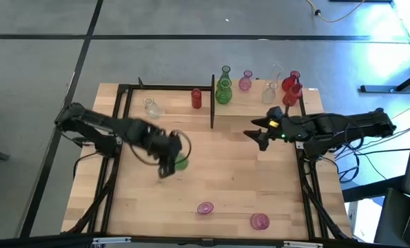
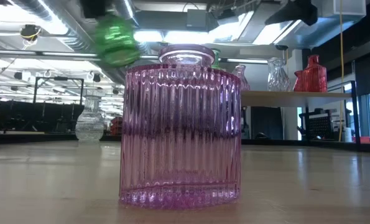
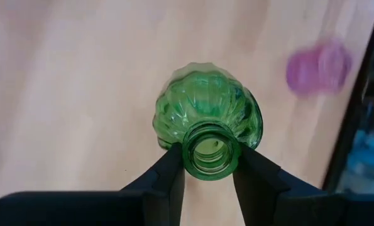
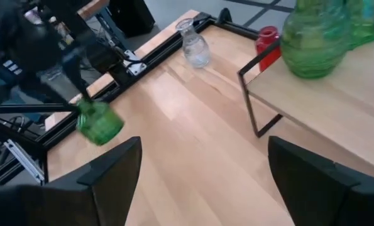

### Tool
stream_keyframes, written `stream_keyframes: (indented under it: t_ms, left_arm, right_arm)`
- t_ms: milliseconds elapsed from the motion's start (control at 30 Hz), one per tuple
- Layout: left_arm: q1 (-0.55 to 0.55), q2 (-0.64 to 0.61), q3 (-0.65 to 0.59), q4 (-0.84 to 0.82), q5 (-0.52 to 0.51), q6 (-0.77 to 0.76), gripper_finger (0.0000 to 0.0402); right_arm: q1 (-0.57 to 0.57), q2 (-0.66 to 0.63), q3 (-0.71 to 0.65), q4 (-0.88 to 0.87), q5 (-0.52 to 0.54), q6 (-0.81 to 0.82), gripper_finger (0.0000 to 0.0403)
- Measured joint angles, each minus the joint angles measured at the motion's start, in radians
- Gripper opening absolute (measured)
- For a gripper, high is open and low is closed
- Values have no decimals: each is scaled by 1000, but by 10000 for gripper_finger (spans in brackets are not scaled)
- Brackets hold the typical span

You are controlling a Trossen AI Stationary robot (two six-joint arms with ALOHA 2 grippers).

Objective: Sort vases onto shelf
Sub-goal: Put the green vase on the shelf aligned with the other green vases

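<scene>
Two pincers are in view. Left pincer [image 1: 169, 167], centre-left of the high view, is clenched on the neck of a green vase [image 1: 180, 163] above the table [image 1: 232, 186]. Right pincer [image 1: 251, 135], centre-right below the shelf [image 1: 256, 103], stands released.

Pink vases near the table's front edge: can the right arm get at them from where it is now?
Probably yes. The right gripper is open and empty, and bare tabletop lies between it and the pink vases; the left gripper, holding the green vase, is off to the side.
</scene>
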Motion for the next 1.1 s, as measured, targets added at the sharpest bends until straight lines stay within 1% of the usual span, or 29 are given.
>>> stream_keyframes:
  t_ms: [200, 333, 500, 600, 733, 833, 967, 1100]
  left_arm:
    - [179, 61, 160, -2, -34, 241, 103]
    - [268, 144, 274, -4, -71, 385, 103]
    - [360, 254, 451, -17, -82, 511, 103]
    - [386, 323, 560, -41, -90, 587, 103]
    - [393, 412, 682, -81, -105, 673, 103]
    - [391, 470, 750, -100, -106, 732, 103]
    - [380, 507, 806, -92, -102, 842, 103]
    - [375, 508, 811, -25, -60, 928, 103]
  right_arm:
    - [0, -52, 0, -35, 21, 1, 324]
    - [0, -60, 0, -57, 21, 2, 324]
    - [0, -60, 0, -83, 19, 22, 324]
    - [0, -59, 0, -83, 21, 22, 324]
    - [0, -59, 0, -81, 39, 14, 324]
    - [0, -55, 0, -67, 39, -45, 324]
    - [0, -45, 0, -8, 38, -168, 324]
    - [-2, -13, 0, 68, 23, -298, 324]
